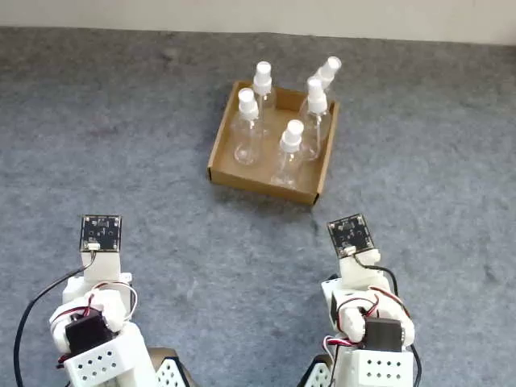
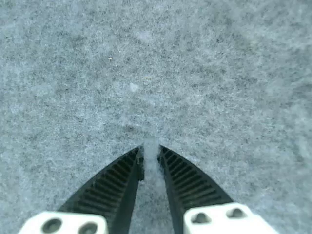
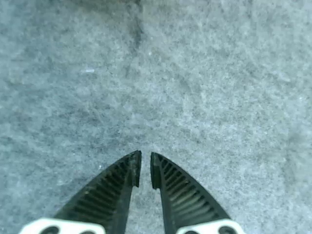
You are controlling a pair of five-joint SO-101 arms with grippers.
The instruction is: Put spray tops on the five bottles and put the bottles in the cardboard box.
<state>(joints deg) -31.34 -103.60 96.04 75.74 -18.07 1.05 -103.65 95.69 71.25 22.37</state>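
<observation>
A shallow cardboard box (image 1: 266,184) lies at the middle back of the grey felt table. Inside it stand several clear bottles with white spray tops, such as one (image 1: 247,129) at the box's left, one (image 1: 287,155) near its front, and one (image 1: 326,76) leaning at the back right corner. Both arms sit folded at the table's front, well short of the box. My left gripper (image 2: 151,153) hovers over bare felt, shut with nothing held. My right gripper (image 3: 145,161) is likewise shut and empty above the felt.
Grey felt (image 1: 121,137) covers the whole table, with open room to the left and right of the box. A pale wall edge (image 1: 258,12) runs along the back.
</observation>
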